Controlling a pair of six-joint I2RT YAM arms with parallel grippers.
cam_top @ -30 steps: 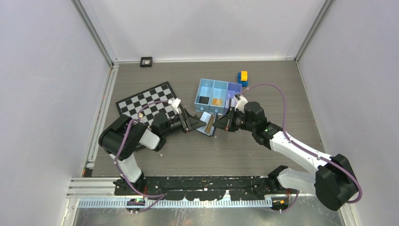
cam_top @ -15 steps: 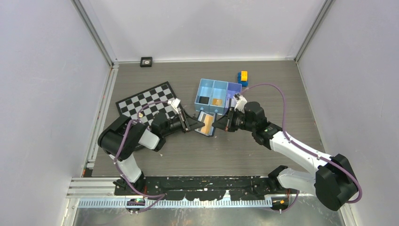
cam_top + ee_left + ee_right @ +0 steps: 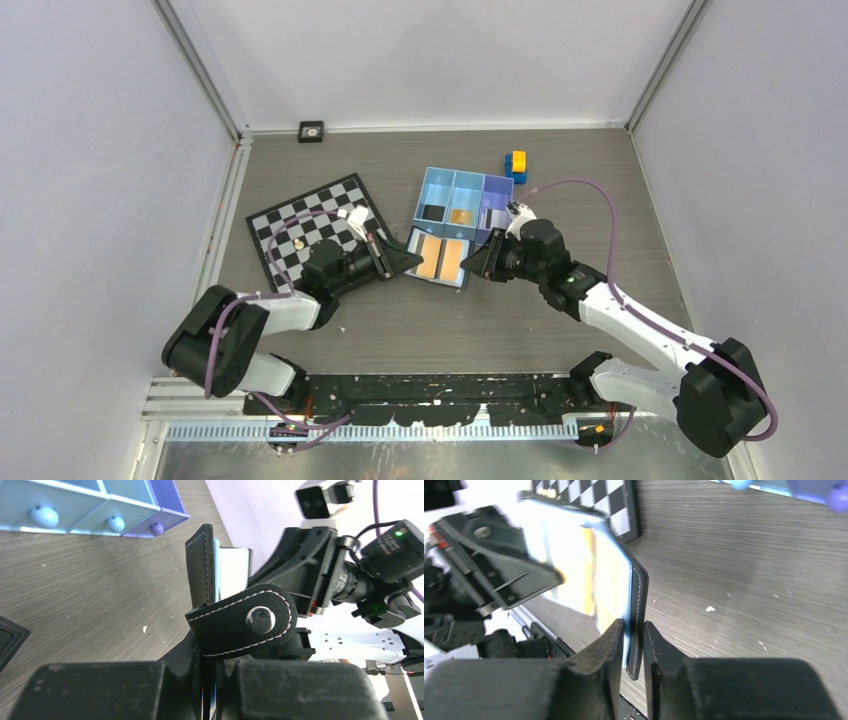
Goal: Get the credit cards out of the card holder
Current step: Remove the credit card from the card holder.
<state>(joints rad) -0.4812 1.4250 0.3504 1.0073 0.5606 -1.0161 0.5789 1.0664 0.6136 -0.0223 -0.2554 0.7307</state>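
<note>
Grey wood-grain tabletop inside pale walls, card holder open near its middle.

Bright, even light; glare and blur wash out the card holder.

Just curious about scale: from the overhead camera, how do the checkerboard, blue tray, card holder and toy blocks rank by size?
Largest to smallest:
1. checkerboard, partly hidden by an arm
2. tray
3. card holder, held open
4. blocks
</note>
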